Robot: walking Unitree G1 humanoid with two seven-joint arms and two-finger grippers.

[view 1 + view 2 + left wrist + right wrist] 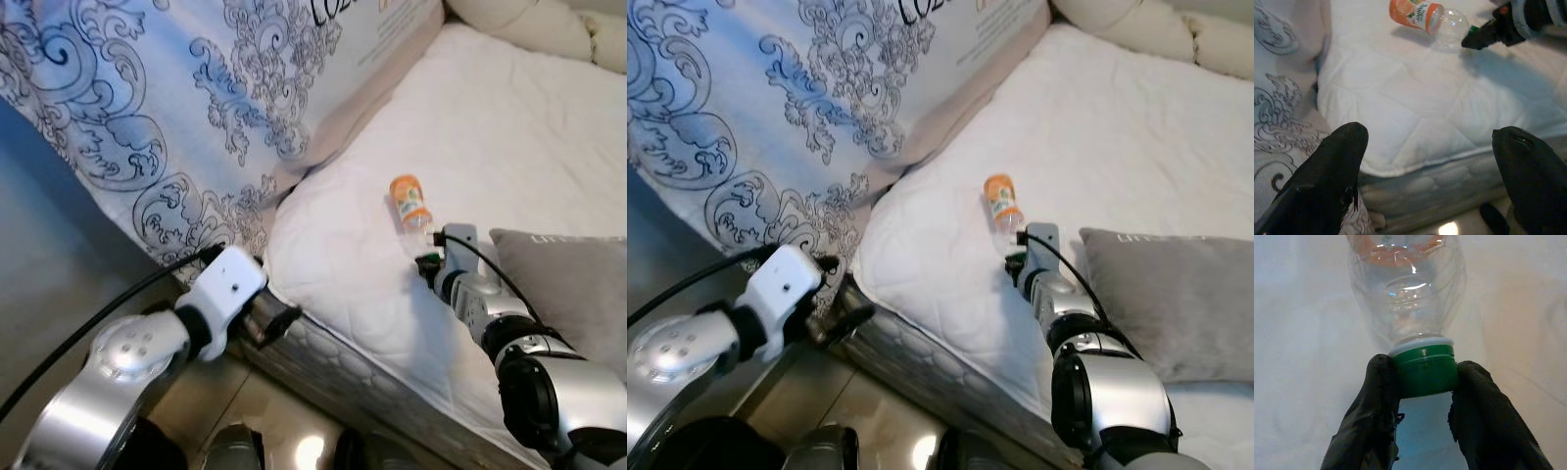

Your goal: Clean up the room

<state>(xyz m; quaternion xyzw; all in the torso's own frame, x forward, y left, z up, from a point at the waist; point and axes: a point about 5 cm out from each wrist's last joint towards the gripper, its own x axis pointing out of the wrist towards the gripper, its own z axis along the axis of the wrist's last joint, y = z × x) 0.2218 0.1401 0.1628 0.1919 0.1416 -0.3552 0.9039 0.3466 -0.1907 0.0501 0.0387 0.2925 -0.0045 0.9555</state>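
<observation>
An empty clear plastic bottle [410,204] with an orange label and a green cap [1425,370] lies on the white mattress [392,294]. My right gripper [1425,377] reaches over the bed and is shut on the cap, one black finger on each side. The bottle [1425,17] and the right gripper's fingertips [1481,36] also show in the left wrist view. My left gripper [279,318] hovers at the mattress corner, open and holding nothing, its two fingers [1327,166] spread wide.
A large white pillow with a blue scroll pattern [176,108] leans against the bed on the left. A grey cushion [578,294] lies beside the right arm. Cream pillows [549,24] sit at the far end. Shiny floor [294,431] lies below the bed edge.
</observation>
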